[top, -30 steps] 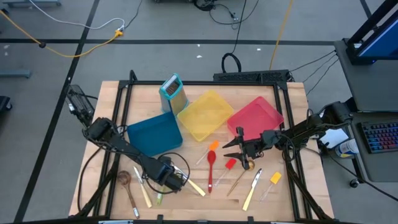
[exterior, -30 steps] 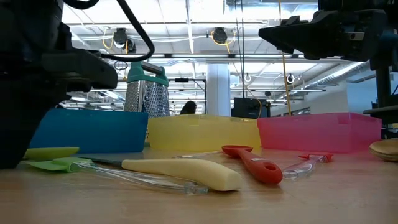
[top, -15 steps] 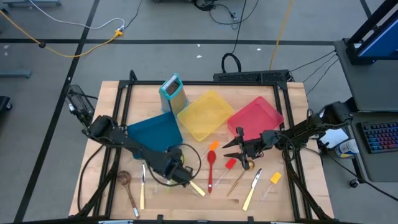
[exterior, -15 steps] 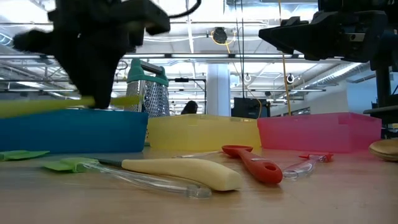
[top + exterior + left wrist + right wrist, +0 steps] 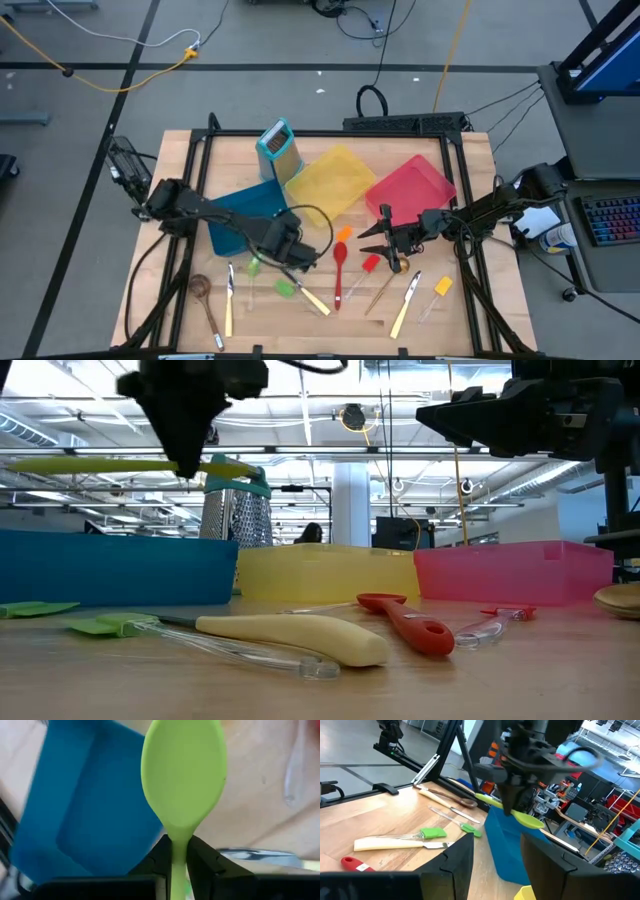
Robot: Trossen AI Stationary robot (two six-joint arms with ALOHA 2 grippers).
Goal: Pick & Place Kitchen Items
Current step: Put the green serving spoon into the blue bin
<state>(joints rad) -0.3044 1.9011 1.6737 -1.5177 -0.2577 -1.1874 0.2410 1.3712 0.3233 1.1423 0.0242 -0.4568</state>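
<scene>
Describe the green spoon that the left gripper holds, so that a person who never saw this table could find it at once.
Start at the blue plastic bin on the table's left half. At its near edge the left gripper is shut on a pale green plastic spoon, holding it level in the air. The green-headed clear-handled spatulas lie on the wood; only this spoon is lifted.

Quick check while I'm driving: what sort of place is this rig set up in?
Probably a robotics lab or workshop, not a kitchen: the wooden table stands on a grey floor strewn with cables, under industrial ceiling lights, with a computer keyboard beside it.
</scene>
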